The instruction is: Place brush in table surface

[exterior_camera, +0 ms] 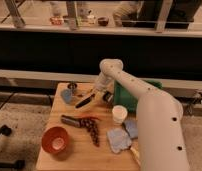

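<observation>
One brush [85,101] beside fingers [97,93]

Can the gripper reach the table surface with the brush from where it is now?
Probably yes. The gripper is low over the table surface, with the brush slanting down just beneath it. The wood beside the brush looks bare, so little seems to block a short descent.

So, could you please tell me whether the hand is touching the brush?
Cannot tell. In the camera view the hand sits at the brush's upper end over the table surface, overlapping it; no contact or gap shows.
</observation>
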### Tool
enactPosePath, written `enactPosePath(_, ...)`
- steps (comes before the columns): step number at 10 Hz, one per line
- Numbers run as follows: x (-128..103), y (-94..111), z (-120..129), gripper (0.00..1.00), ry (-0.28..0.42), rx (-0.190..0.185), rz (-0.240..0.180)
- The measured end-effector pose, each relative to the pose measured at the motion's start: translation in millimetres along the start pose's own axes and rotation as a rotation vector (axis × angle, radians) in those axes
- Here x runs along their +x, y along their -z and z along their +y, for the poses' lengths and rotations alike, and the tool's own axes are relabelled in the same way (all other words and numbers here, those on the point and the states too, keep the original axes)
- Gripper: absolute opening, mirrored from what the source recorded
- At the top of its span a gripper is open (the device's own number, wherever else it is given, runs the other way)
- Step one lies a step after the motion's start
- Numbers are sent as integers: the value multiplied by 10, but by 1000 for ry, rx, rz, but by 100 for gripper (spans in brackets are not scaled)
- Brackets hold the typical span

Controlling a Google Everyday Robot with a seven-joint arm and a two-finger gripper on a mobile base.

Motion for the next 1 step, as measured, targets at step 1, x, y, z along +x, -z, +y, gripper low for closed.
enactPosePath(1,8,-1,18,0,3,1,-1)
